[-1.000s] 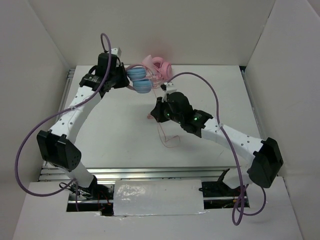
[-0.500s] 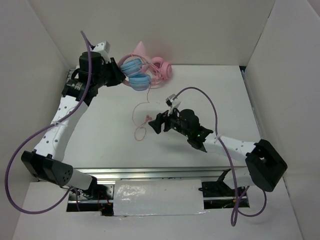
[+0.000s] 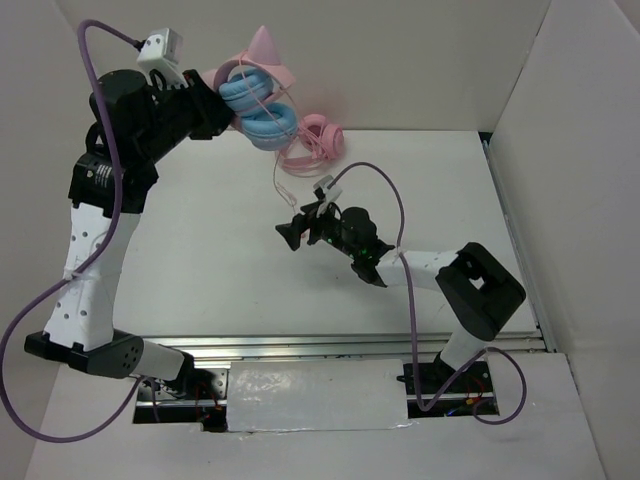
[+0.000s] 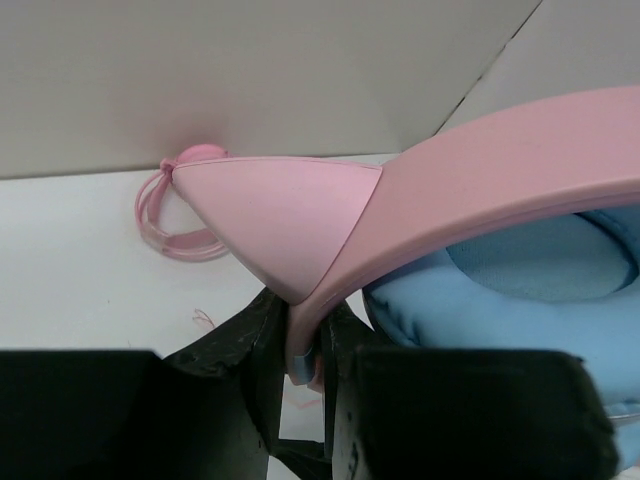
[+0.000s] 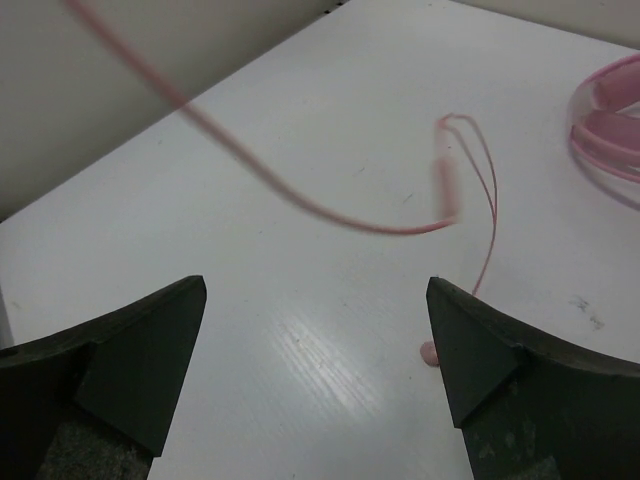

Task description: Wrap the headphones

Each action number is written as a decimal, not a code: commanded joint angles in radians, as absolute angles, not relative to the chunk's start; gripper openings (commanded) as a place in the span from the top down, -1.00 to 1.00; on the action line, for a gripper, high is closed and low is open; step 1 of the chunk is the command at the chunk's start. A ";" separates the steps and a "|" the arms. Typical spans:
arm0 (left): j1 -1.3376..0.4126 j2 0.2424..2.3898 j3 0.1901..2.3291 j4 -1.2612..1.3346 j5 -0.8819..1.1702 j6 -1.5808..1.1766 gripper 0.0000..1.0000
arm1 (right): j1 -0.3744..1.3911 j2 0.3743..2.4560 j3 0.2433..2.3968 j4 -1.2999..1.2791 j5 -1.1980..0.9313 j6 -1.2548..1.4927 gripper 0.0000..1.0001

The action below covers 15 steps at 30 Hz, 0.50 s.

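Over the white table (image 3: pixel 200 260), the left gripper (image 3: pixel 215 110) holds the headphones (image 3: pixel 255 105) aloft near the back wall, its jaws clamped on the pink headband (image 4: pixel 480 160) just below a cat ear (image 4: pixel 280 215), with a light blue ear cup (image 4: pixel 500 290) beside them. A second, all-pink pair (image 3: pixel 318 140) lies on the table underneath, at the wall. The thin pink cable (image 3: pixel 281 185) hangs loose from the raised set towards the right gripper (image 3: pixel 290 232), which hovers low at mid-table with its jaws wide apart and empty; the wrist view shows the cable (image 5: pixel 300 195) as a blurred strand ahead of them, uncaught. The wrapping looks barely begun: the cable passes over the headband and across the ear cups, with its end still loose. Next, the right gripper would need to close on the strand and carry it around the headband.
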<state>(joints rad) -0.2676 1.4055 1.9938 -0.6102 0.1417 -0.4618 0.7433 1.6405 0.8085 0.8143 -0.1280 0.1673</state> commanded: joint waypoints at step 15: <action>-0.192 1.473 2.216 -0.577 0.351 -0.506 1.00 | 0.678 1.902 1.089 0.870 -0.136 0.147 -1.00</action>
<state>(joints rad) -0.2054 1.4837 2.1212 -0.6609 0.2745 -0.4713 0.7063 1.8645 0.9825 0.9165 -0.0666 0.1936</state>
